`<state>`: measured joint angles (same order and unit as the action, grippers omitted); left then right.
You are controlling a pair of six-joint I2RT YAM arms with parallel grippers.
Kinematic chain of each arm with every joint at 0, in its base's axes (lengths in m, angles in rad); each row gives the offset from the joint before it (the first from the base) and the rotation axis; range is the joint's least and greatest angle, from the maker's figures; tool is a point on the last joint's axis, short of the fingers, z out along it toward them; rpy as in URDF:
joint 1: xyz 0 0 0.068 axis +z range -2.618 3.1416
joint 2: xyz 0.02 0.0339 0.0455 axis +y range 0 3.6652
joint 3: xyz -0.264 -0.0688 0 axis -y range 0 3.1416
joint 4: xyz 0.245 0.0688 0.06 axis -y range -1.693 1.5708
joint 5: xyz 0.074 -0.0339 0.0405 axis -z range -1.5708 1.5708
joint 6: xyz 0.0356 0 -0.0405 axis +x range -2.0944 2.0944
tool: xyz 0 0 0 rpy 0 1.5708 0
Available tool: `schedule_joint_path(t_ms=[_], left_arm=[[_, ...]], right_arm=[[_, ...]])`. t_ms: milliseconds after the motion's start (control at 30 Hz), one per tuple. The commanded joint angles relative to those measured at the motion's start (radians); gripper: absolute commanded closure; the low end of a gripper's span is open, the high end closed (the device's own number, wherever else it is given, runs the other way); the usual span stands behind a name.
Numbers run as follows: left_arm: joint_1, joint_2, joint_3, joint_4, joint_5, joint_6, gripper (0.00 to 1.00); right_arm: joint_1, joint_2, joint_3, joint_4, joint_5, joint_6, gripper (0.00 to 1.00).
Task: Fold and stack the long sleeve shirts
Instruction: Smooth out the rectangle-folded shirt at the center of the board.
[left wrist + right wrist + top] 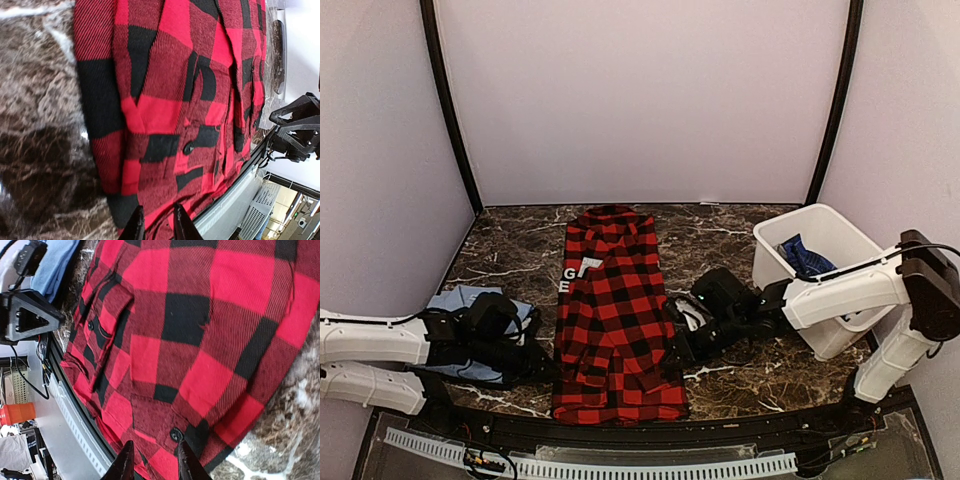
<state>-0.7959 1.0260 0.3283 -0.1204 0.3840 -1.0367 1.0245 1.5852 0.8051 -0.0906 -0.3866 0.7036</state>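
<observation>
The red-and-black checked flannel shirt [612, 320] lies in a long narrow strip down the middle of the table, its white lettering on the left side. It fills the left wrist view [170, 100] and the right wrist view [200, 330]. My left gripper [542, 362] is at its lower left edge, jaws open just over the cloth [156, 214]. My right gripper [677, 345] is at its lower right edge, jaws open over a buttoned cuff [154, 446]. The light blue shirt [455, 300] lies folded under my left arm. The dark blue patterned shirt [805, 256] sits in the bin.
A white plastic bin [840, 235] stands at the right, behind my right arm. The table is dark marble [720, 230]. A black rail [740, 430] runs along the near edge, close to the flannel's bottom hem.
</observation>
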Motion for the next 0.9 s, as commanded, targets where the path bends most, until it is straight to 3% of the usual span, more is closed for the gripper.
schedule_joint_path(t_ms=[0,300,600,867], left_arm=[[-0.005,-0.091,0.011,-0.175,0.02,-0.008,0.8],[-0.016,-0.136,-0.01,-0.19,0.05,-0.016,0.8],[-0.09,-0.045,-0.036,-0.057,0.016,-0.067,0.8],[-0.183,0.028,-0.042,-0.004,-0.021,-0.117,0.81]], right_arm=[[0.028,-0.051,-0.037,0.027,0.01,0.042,0.72],[0.039,0.002,0.097,-0.017,0.027,-0.017,0.71],[0.083,0.296,0.457,0.002,-0.053,-0.084,0.72],[0.13,0.569,0.736,0.081,-0.158,-0.042,0.73]])
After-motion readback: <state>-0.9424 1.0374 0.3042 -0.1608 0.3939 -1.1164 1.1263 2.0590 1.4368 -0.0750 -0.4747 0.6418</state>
